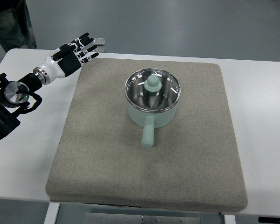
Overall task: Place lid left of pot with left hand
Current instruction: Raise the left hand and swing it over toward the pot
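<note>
1. Fingers (pixel 86 46) of the left hand (pixel 74 55) are stretched out nearly straight and a little fanned, holding nothing; the tips reach the far left corner of the mat (pixel 102 154).
2. Behind them the white palm with black joints runs back to a metal wrist and the black arm (pixel 11 100), which comes in from the left edge over the table (pixel 18 158).
3. Pot (pixel 152 105) — pale green, round, with a shiny steel rim — stands on the mat a little right of centre and toward the far side.
4. Lid (pixel 152 88) still sits on the pot: clear glass in a metal ring, with a pale green knob at its centre. What the pot holds cannot be made out.
5. The pot's stubby green handle (pixel 148 135) points toward the near edge.
6. The mat is square, grey-beige and felt-like, with rounded corners; the table is smooth and white.
7. Left of the pot the mat lies bare — a wide strip between pot and hand.
8. A person's dark trousers (pixel 11 23) show at the far left corner.
</note>
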Robot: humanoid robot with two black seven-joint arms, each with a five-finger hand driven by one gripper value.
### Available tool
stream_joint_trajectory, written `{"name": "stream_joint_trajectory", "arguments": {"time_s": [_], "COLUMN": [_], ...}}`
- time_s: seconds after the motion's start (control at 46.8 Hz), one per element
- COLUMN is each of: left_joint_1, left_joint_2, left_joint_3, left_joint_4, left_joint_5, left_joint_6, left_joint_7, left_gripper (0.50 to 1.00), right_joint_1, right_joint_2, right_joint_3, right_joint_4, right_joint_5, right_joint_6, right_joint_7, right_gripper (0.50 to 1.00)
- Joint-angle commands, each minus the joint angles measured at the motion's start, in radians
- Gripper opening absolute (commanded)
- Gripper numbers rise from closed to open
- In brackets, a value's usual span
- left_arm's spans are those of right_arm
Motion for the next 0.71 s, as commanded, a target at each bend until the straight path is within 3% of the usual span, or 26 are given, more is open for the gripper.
{"name": "stream_joint_trajectory", "arguments": {"time_s": [0.0,0.534,0.684], "left_joint_1": [0.002,-0.043,-0.067], "left_joint_2": [0.001,0.013,0.012], "left_joint_3": [0.002,0.011,0.017], "left_joint_4": [-0.003,0.034,0.037], "left_joint_5": [0.001,0.010,0.141], "left_joint_6": [-0.001,-0.005,-0.002], "left_joint_7": [0.000,0.000,-0.009], "left_gripper": [0.996,0.994,0.994], "right_joint_1": [0.000,0.000,0.000], "right_joint_2": [0.000,0.000,0.000], "right_joint_3": [0.000,0.000,0.000], "right_joint_4": [0.000,0.000,0.000], "right_joint_5": [0.000,0.000,0.000], "right_joint_6": [0.000,0.000,0.000], "right_joint_7": [0.000,0.000,0.000], "right_gripper": [0.924,0.924,0.924]}}
